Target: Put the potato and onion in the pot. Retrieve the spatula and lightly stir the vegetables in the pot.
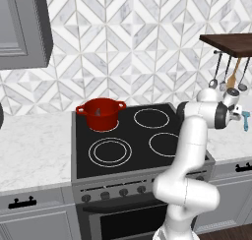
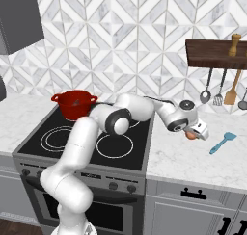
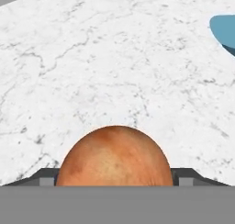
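Note:
The orange-brown potato [image 3: 114, 156] lies on the white marble counter right of the stove, small under the hand in the right base view [image 2: 191, 136]. My gripper [image 3: 114, 178] is down around it, one dark fingertip [image 3: 46, 177] against each side, and the arm is stretched far right [image 2: 195, 133]. The teal spatula [image 2: 223, 142] lies on the counter just right of the gripper, and its head shows at the hand view's top right [image 3: 225, 32]. The red pot [image 1: 101, 120] stands on the stove's back left burner [image 2: 75, 109]. The onion is hidden.
The black stovetop [image 1: 147, 145] has several ring burners. Grey ladles and an orange-brown wooden utensil [image 2: 232, 92] hang under a dark wooden shelf [image 2: 217, 53] on the wall behind the spatula. White counter [image 1: 34, 145] extends left of the stove.

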Motion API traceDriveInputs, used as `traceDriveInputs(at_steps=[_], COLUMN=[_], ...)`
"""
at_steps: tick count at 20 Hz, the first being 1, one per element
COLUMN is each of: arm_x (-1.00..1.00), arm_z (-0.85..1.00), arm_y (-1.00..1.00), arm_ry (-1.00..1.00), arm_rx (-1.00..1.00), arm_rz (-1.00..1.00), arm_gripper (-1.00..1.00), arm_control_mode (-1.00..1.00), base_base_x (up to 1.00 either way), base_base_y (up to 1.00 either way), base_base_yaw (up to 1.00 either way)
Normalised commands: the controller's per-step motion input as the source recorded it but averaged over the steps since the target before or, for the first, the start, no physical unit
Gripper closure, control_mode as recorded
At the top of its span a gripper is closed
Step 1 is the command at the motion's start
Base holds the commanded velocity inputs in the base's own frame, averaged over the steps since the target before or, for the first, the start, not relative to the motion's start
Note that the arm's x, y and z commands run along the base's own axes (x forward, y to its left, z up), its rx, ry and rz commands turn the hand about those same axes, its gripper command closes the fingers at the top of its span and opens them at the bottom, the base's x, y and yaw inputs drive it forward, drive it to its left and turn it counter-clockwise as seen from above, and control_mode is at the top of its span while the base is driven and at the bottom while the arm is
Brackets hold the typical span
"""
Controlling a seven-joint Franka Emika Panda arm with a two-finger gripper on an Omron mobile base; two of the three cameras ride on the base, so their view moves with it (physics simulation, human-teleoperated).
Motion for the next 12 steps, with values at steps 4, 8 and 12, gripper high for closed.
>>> traceDriveInputs(at_steps=[4, 8, 12], arm_x=[0.00, -0.28, -0.55], arm_z=[-0.08, 0.14, 0.77], arm_y=[0.14, 0.54, 1.00], arm_ry=[0.00, -0.05, -0.10], arm_rx=[0.00, 0.00, 0.00], arm_rz=[0.00, 0.01, 0.04], arm_gripper=[1.00, 1.00, 1.00], arm_control_mode=[-1.00, -1.00, -1.00], base_base_x=[0.00, 0.00, 0.00], base_base_y=[0.00, 0.00, 0.00], base_base_yaw=[0.00, 0.00, 0.00])
